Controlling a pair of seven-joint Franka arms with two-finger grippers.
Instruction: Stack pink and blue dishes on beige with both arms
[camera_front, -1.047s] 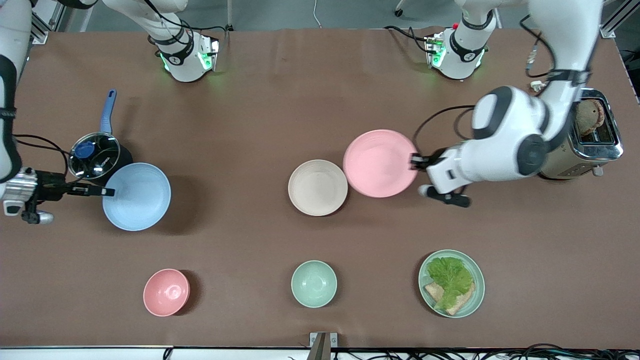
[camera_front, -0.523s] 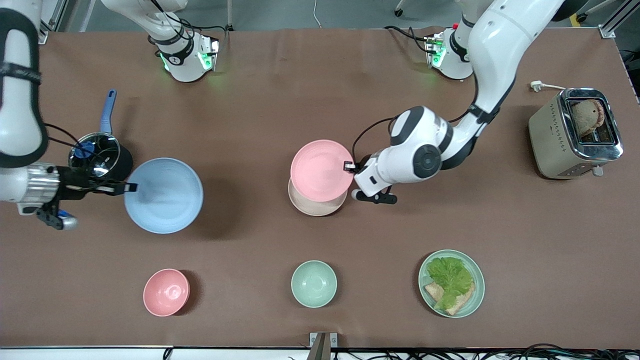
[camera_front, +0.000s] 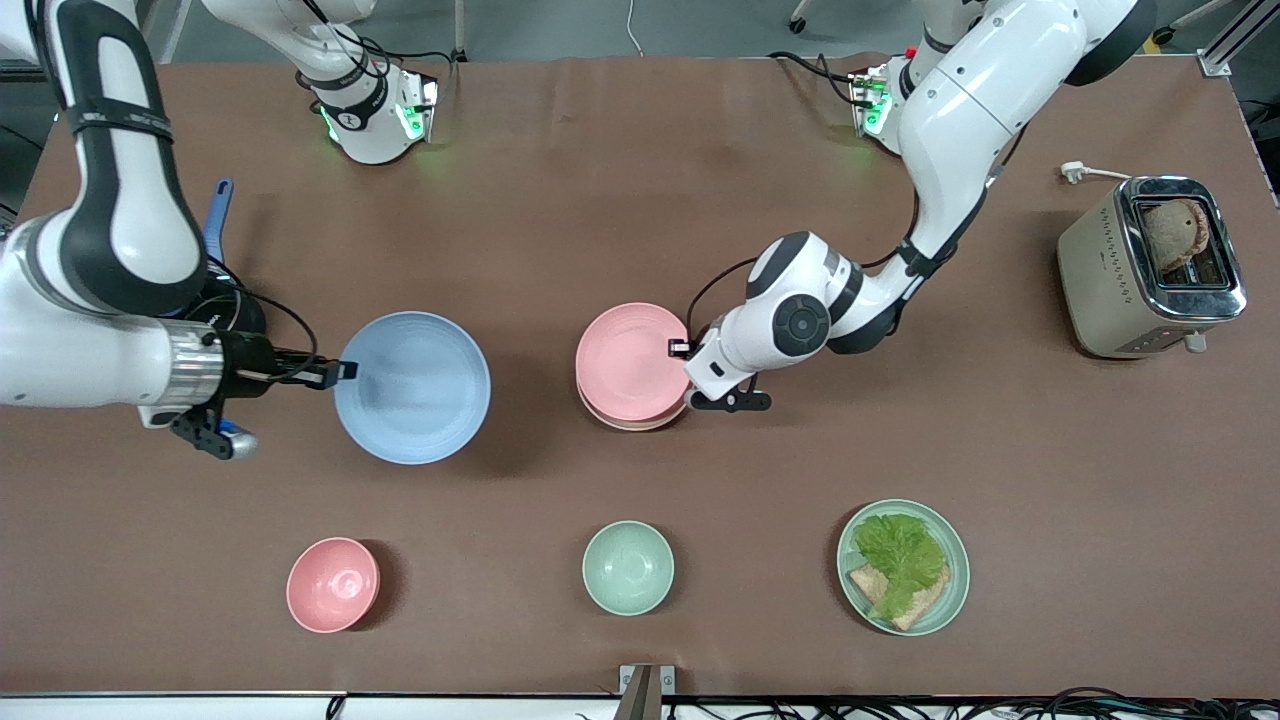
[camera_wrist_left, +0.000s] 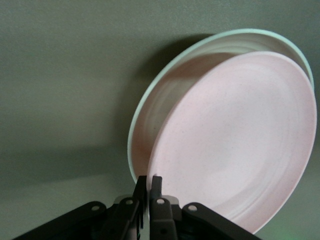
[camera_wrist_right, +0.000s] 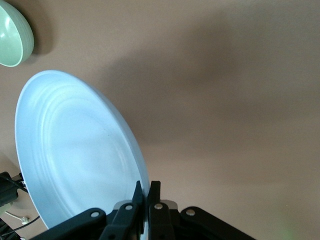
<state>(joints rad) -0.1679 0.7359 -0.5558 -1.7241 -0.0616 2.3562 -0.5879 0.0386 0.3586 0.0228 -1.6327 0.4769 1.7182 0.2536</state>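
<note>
- I am bringing the blue plate (camera_front: 412, 387) in from the right arm's end of the table; over the last second it has travelled a long way from beside the pot toward the stack, and it is now hanging over bare table, well short of the beige plate.
- I am lowering the pink plate (camera_front: 632, 362), which a second ago was off toward the left arm's end; it is now sitting almost squarely over the beige plate (camera_front: 630, 424), only a thin rim of which is showing.
- The right gripper (camera_front: 338, 373) is clamping the blue plate's rim, fingers pinched tight.
- The left gripper (camera_front: 682, 348) is still pinching the pink plate's rim, so I judge the release is next, then clearing out so the blue can land on top.
</note>
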